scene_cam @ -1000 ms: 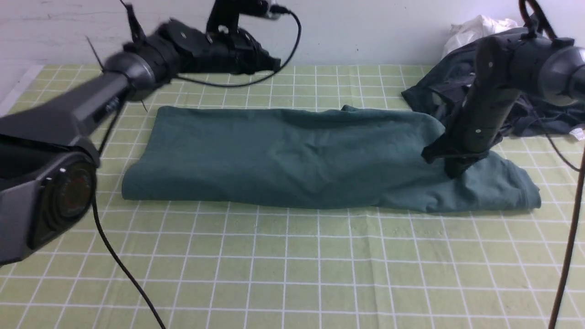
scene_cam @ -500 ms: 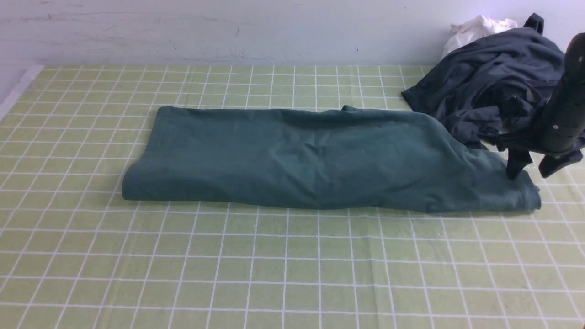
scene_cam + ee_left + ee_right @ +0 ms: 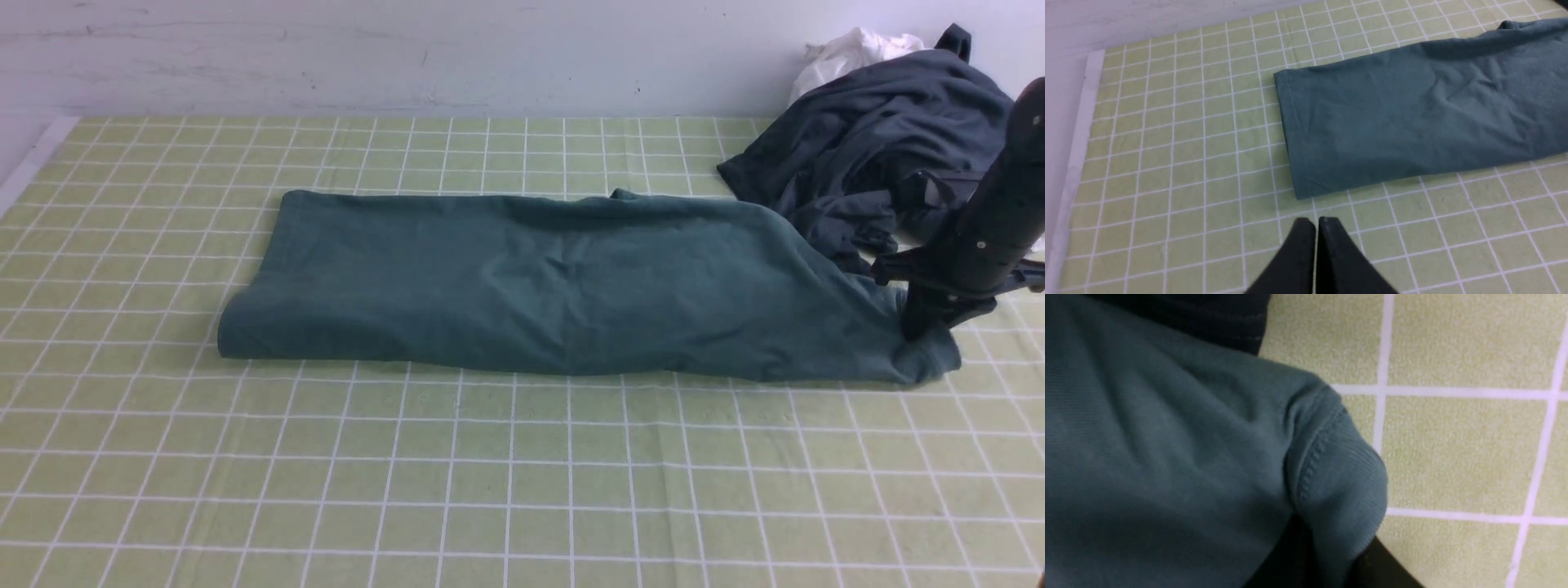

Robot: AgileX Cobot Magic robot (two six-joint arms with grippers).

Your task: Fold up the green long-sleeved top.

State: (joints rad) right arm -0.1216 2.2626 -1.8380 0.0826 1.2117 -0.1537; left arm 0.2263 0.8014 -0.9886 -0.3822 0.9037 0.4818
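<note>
Across the tabletop (image 3: 506, 474), which is pale green with a white grid, the green long-sleeved top (image 3: 490, 286) lies stretched out from side to side as one long, wide band. It serves as the landmark for the rest. Its cuffed end (image 3: 1331, 473) is at its far right, bunched up. Beyond the top, the pale wall (image 3: 490, 57) rises behind the table. Past the top's right part, and close to it, the dark charcoal-grey garment (image 3: 882, 122) sits in a crumpled heap. At the top's right end, the right gripper (image 3: 1327, 555) has its jaws drawn in on the cuffed end, holding a pinch of the cloth between them. Apart from the top, the left gripper (image 3: 1316, 228) has its jaws together, with nothing between them. Behind the grey heap, farther from the top, is a crumpled white thing (image 3: 849, 57), partly hidden.
</note>
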